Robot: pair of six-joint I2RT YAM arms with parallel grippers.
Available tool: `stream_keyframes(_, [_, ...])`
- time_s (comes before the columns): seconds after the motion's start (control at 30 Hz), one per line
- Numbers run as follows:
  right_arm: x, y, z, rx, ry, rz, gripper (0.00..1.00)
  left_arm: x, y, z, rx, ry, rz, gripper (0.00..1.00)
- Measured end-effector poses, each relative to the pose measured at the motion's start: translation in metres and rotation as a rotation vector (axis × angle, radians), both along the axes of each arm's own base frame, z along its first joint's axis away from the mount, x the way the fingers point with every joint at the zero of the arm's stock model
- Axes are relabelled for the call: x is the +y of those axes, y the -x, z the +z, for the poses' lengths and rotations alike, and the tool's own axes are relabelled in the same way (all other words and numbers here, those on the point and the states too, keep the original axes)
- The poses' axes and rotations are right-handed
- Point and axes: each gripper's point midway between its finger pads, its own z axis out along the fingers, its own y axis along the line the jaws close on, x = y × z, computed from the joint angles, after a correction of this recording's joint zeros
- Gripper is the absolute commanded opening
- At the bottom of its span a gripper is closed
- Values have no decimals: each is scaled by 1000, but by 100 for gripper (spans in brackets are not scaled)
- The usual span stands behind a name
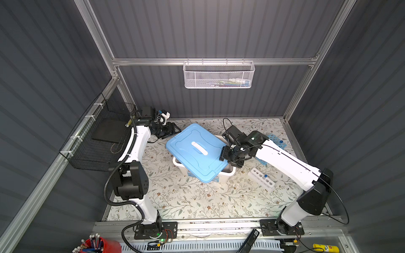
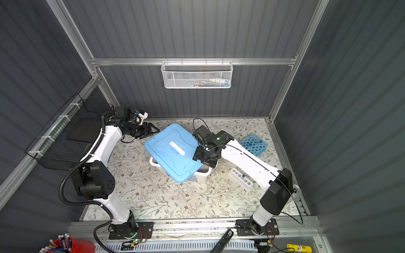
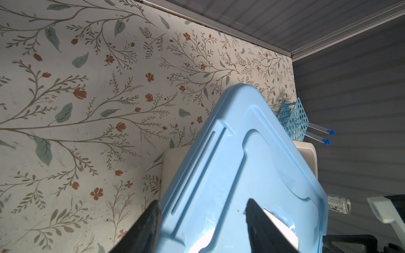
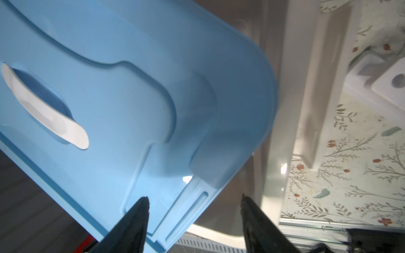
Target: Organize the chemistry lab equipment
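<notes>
Step in hand, I reckon: the lid (image 1: 197,151) of the bin (image 1: 228,173). It sits skewed across the rim, some bin corners uncovered.

L gripper (image 1: 175,131) hangs at the lid's far-left corner, jaws apart, nothing held. R gripper (image 4: 195,202) is at the lid's right edge, one finger over it and the other past it, jaws wide, not clamped.

Lab gear is on the desk (image 1: 186,201), right side:
- blue rack (image 2: 254,144) w/ two blue-capped tubes (image 3: 320,129) in it
- white rack (image 1: 262,177) near the bin w/ one capped tube

Next move, imo: both grippers close on the lid rim together and keep it level, else it tips.
</notes>
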Motion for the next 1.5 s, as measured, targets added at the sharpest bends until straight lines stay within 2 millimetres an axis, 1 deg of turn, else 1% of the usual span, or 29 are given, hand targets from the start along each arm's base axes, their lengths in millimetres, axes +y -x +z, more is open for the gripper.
stream_keyframes(0.07, [3, -2, -4, 7, -2, 1, 68, 0, 1, -2, 1, -2, -3, 63])
stream_keyframes(0.2, [8, -6, -18, 35, 20, 2, 68, 1, 2, -7, 9, -9, -6, 62])
stream_keyframes(0.3, [12, -9, -16, 28, 8, 1, 68, 2, 5, -14, 23, -15, -6, 62])
stream_keyframes(0.47, [10, -12, -18, 31, 10, -6, 68, 4, 9, -23, 47, -19, -3, 60])
stream_keyframes(0.57, [6, -15, -18, 30, 12, -16, 68, 4, 15, -27, 56, -18, -3, 60])
stream_keyframes(0.67, [2, -19, -17, 24, 18, -27, 68, 4, 27, -27, 62, -18, -2, 60])
stream_keyframes(0.9, [-4, -32, -4, -21, 35, -32, 68, 3, 50, -13, 43, -12, 9, 60])
stream_keyframes(1.0, [-6, -40, 1, -40, 40, -35, 68, 4, 57, -13, 44, -15, 18, 60])
stream_keyframes(1.13, [-12, -48, 3, -53, 58, -41, 68, 2, 67, -25, 86, -12, 24, 60])
stream_keyframes(1.27, [-21, -51, 2, -59, 87, -43, 68, -6, 74, -37, 125, -11, 16, 59])
stream_keyframes(1.4, [-30, -55, 3, -64, 112, -45, 68, -16, 79, -44, 149, -3, 5, 59])
stream_keyframes(1.5, [-35, -58, 2, -70, 128, -44, 69, -20, 81, -44, 154, 1, -1, 58])
